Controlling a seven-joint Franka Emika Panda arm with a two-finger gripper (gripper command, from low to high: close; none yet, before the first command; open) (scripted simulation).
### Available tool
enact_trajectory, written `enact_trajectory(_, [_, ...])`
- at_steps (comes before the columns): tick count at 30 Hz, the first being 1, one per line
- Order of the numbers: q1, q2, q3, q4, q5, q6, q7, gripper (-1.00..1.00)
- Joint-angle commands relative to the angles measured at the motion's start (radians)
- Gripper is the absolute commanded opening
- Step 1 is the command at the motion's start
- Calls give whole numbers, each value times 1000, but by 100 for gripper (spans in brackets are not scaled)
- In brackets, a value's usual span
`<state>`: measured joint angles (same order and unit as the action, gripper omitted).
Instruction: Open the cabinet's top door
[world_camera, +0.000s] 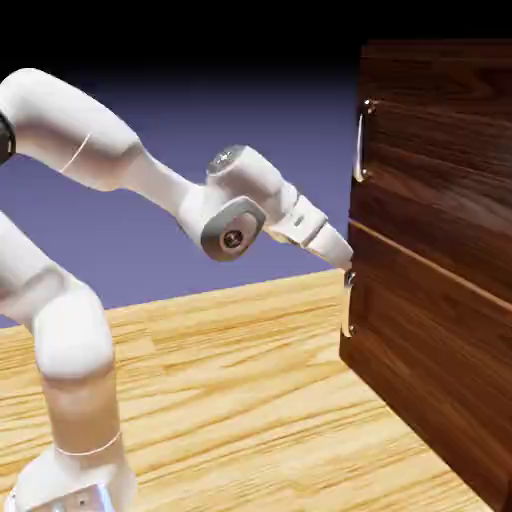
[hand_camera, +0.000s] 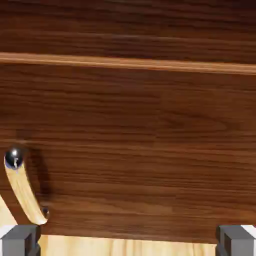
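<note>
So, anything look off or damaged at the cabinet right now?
Nothing is damaged or askew: both cabinet panels sit flush and shut. The odd part is placement: the gripper is by the lower handle, below the seam, while the top door and its handle sit higher, untouched.

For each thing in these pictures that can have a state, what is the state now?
Top door: closed, flush with the cabinet front.
Top handle: untouched, nothing near it.
Lower door: closed.
Lower handle: not gripped; in the hand view it lies beside the left fingertip.
Claw: open and empty, close to the cabinet front below the seam between both doors.
</note>
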<state>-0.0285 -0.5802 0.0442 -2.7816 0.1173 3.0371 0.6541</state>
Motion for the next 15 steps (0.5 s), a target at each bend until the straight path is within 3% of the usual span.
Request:
enact_trajectory(1, [-15, -4, 16, 11, 44, 0, -32, 0])
enact_trajectory(15, [-225, -57, 246, 158, 653, 1, -483, 0])
